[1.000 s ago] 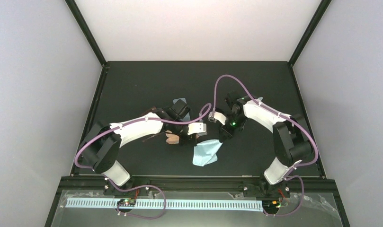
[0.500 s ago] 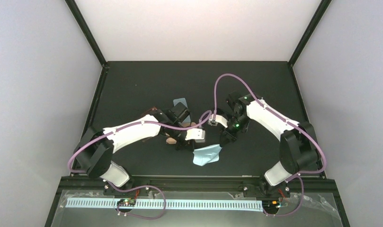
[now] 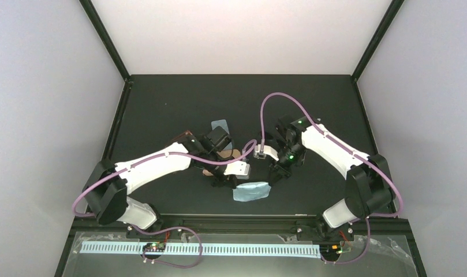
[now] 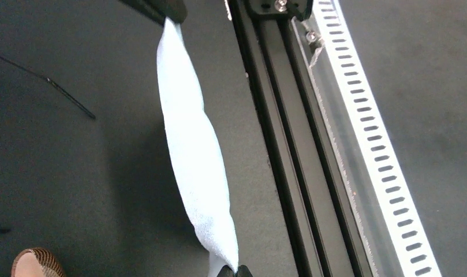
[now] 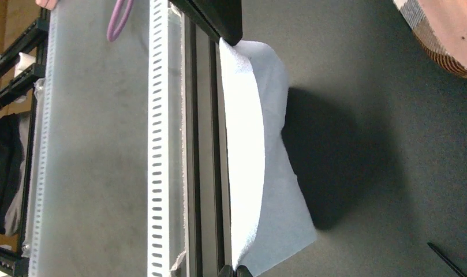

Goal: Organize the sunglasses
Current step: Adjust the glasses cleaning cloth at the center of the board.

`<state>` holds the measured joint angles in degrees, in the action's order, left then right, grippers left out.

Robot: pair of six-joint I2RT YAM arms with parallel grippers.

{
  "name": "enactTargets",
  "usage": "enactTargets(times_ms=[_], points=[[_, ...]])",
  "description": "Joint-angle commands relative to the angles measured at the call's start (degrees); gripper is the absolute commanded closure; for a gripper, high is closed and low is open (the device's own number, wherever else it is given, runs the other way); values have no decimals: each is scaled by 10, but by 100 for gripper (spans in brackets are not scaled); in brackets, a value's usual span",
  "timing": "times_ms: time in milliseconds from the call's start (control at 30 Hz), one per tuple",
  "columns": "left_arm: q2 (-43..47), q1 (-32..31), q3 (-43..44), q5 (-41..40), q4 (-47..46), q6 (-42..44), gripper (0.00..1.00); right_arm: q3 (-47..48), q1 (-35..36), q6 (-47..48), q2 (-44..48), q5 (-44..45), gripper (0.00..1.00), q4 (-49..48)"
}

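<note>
- My left end effector [image 3: 233,184] and right end effector [image 3: 272,179] each pinch one end of the cloth [image 3: 251,191]. They hold it taut over the counter's [image 3: 161,104] near edge, probably to fold it.
- Reddish-brown sunglasses [image 3: 182,137] peek out just beyond my left arm [image 3: 161,161]; I cannot find the black pair.

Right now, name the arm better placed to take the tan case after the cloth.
Left, probably: the tan case lies beside the left claw, while the right claw sits across the light blue cloth both hold.
</note>
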<state>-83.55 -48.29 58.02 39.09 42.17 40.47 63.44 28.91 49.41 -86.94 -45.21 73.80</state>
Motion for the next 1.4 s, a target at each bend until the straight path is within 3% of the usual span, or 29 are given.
enactTargets(times_ms=[0,667,1033,1367], points=[[30,-7,24,32,6,5,99,22,3,22,14,-52,97,24],[72,-24,2,96,22,5,99,-13,32,24,47,-97,98,45],[12,-3,-2,88,10,-34,98,-20,15,-91,9,-9,99,-72],[-43,46,1,59,-48,-68,99,8,-10,-121,-58,40,99,-109]])
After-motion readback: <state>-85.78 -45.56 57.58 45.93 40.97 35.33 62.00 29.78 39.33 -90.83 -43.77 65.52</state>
